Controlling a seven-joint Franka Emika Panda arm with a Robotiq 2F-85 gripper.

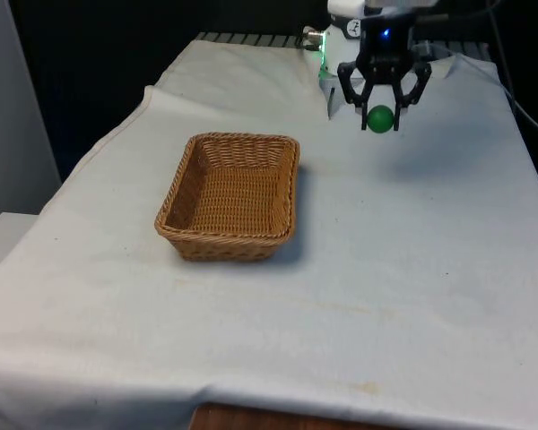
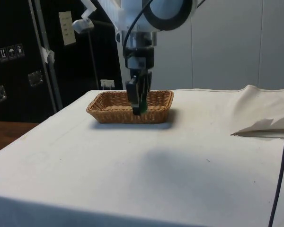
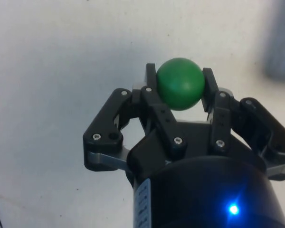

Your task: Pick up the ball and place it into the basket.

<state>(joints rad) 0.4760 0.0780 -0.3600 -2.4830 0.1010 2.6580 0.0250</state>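
1. Gripper (image 1: 382, 115): black, two-finger, pointing straight down, raised clear of the bench (image 1: 412, 296). Its shadow falls on the white cloth (image 1: 90, 269) below it.
2. Gripper state: fingers (image 3: 151, 90) clamped on the green ball (image 1: 380, 117), one on each side. In the wrist view the ball (image 3: 179, 83) sits between the fingertips, with its rounded front poking out past them.
3. Ball location: held in the gripper, in the air, not touching the cloth. In the side view only a sliver of green (image 2: 141, 105) shows between the fingers.
4. Wicker basket (image 1: 233, 195): rectangular, brown, upright on the bench, lower than the gripper and off to the gripper's side, towards the front view's left. Well apart from the ball, no contact. Nothing lies inside it.
5. Side view: gripper (image 2: 138, 108) overlaps the basket (image 2: 109, 106) in the picture, but the front view shows the two apart, so the basket stands behind the gripper along that line of sight.
6. Cloth: rumpled fold (image 2: 262, 120) at the bench edge, away from the gripper and from the basket.
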